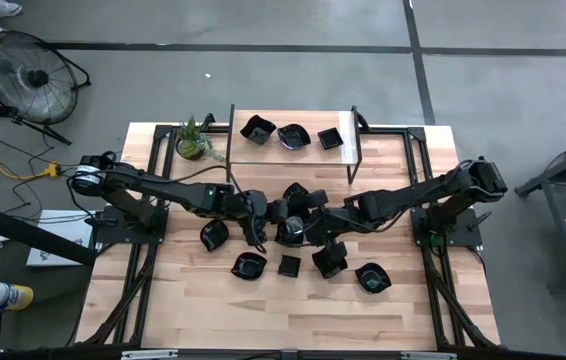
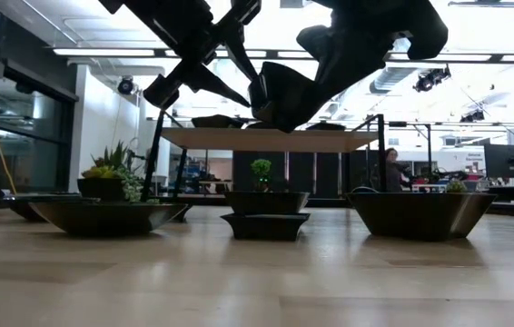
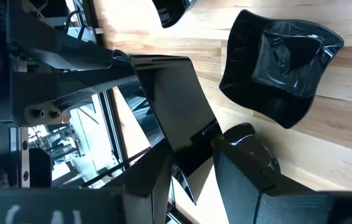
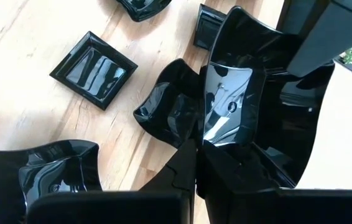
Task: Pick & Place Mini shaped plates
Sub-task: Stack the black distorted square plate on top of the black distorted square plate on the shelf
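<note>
Both arms are seen reaching toward the middle of the wooden worktop (image 1: 163, 300), where a cluster of mini shaped plates (image 1: 294, 196) is gathered.

The right claw (image 4: 198, 155) is clamped on the rim of a deep wavy-rimmed plate (image 4: 238, 93), which is held tilted above the worktop; in the low view this held plate is seen raised well clear of the surface, just beside the left arm's fingers.

The left claw (image 3: 191, 165) is positioned at the left edge of the cluster. A flat glossy black plate (image 3: 173, 109) is seen between its fingers, but whether the fingers are actually pressing on it cannot be told.

More plates lie apart on the near part of the worktop: a rounded one (image 1: 213, 234) to the left, another (image 1: 249, 266) near it, a small square one (image 1: 289, 265) in the middle, and a wavy one (image 1: 372, 277) to the right. Three plates are seen on a raised shelf (image 1: 263, 150) at the far side: two rounded (image 1: 257, 129) (image 1: 293, 135) and one square (image 1: 329, 138). A small potted plant (image 1: 193, 140) stands just left of the shelf.
</note>
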